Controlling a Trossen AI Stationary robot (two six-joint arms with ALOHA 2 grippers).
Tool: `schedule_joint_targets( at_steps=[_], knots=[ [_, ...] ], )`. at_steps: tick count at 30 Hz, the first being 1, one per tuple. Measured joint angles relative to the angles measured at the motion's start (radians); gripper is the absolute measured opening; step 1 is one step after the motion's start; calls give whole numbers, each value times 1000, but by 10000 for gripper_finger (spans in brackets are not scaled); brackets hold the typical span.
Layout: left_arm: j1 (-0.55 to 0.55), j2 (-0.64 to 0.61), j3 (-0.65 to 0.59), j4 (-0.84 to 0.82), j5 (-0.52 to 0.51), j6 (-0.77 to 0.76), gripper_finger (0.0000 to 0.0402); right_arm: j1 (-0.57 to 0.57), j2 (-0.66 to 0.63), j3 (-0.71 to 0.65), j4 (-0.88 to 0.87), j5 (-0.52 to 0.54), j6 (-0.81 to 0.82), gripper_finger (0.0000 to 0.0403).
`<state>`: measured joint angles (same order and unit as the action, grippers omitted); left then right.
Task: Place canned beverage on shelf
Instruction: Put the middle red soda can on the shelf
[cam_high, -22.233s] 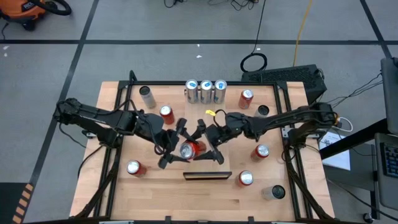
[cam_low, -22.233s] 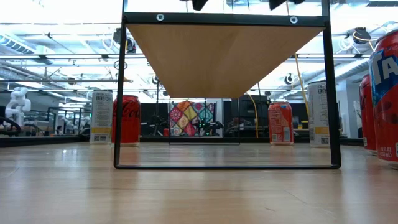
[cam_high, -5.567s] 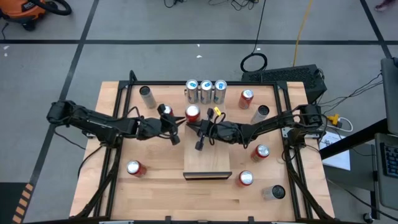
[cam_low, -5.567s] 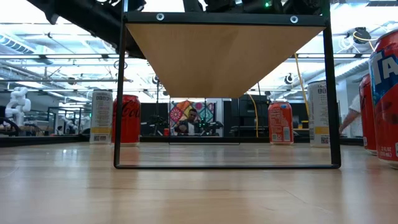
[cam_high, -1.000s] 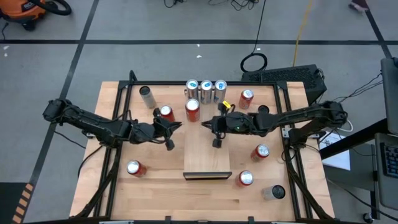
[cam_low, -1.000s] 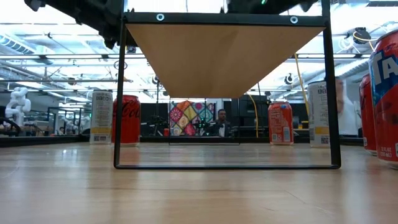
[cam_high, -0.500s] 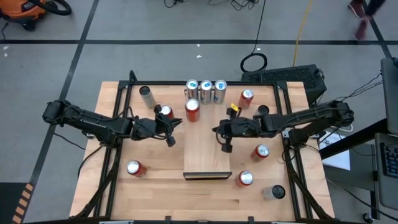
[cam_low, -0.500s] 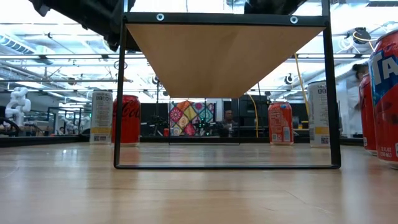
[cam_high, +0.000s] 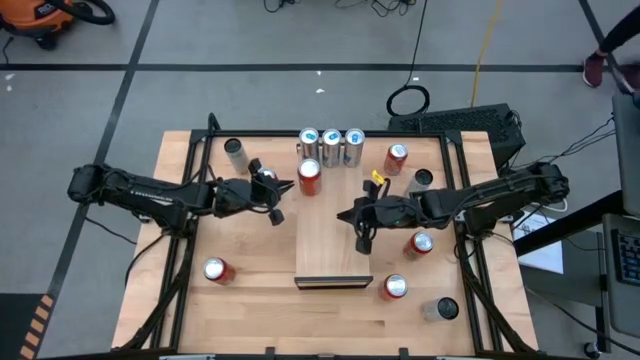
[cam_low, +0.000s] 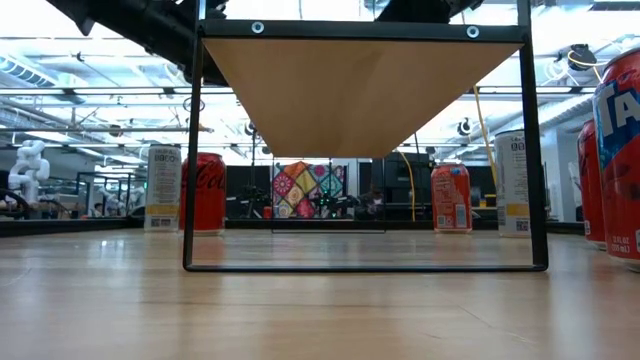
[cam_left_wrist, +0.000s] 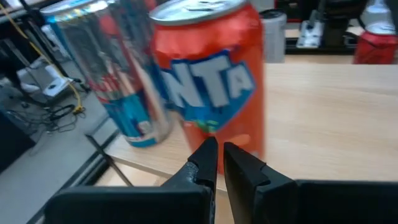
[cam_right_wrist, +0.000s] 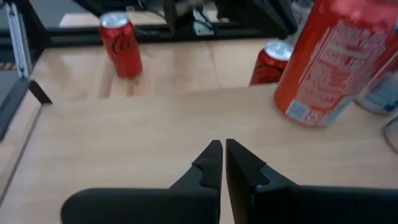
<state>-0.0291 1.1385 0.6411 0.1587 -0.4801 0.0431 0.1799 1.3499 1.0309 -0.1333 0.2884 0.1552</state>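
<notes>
The orange canned beverage (cam_high: 310, 177) stands upright on its base at the far end of the shelf (cam_high: 334, 245), a pale wood panel on a black frame, seen from below in the low view (cam_low: 360, 90). My left gripper (cam_high: 274, 212) is shut and empty, just left of the shelf. In the left wrist view the can (cam_left_wrist: 211, 74) fills the picture beyond that gripper (cam_left_wrist: 219, 149), and the two are apart in the high view. My right gripper (cam_high: 362, 242) is shut and empty above the shelf's right side; past it (cam_right_wrist: 222, 146) the right wrist view shows the can (cam_right_wrist: 329, 62).
Three silver-blue cans (cam_high: 331, 146) stand on the far end of the shelf. Red cans (cam_high: 396, 158) (cam_high: 420, 243) (cam_high: 396, 287) stand to its right, another (cam_high: 215, 269) at near left. Grey cans (cam_high: 236, 155) (cam_high: 440, 309) are at far left and near right.
My right gripper has drawn back from the shelf's middle toward the table's right edge, and is now shut. My left gripper has shifted a little toward the far edge. The orange can has been set upright on the shelf.
</notes>
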Motion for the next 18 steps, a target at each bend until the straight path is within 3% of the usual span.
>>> schedule_joint_targets(
  at_steps=[4, 13, 18],
  knots=[
    [37, 0, 0, 21, 16, 24, 29, -1, 0, 0, 30, 1, -18, 0],
    [82, 0, 0, 26, 173, 20, 29, -1, 0, 0, 46, -1, -32, 0],
    [82, 0, 0, 28, 189, 24, 29, 0, 0, 0, 46, -1, -36, 0]
  ],
)
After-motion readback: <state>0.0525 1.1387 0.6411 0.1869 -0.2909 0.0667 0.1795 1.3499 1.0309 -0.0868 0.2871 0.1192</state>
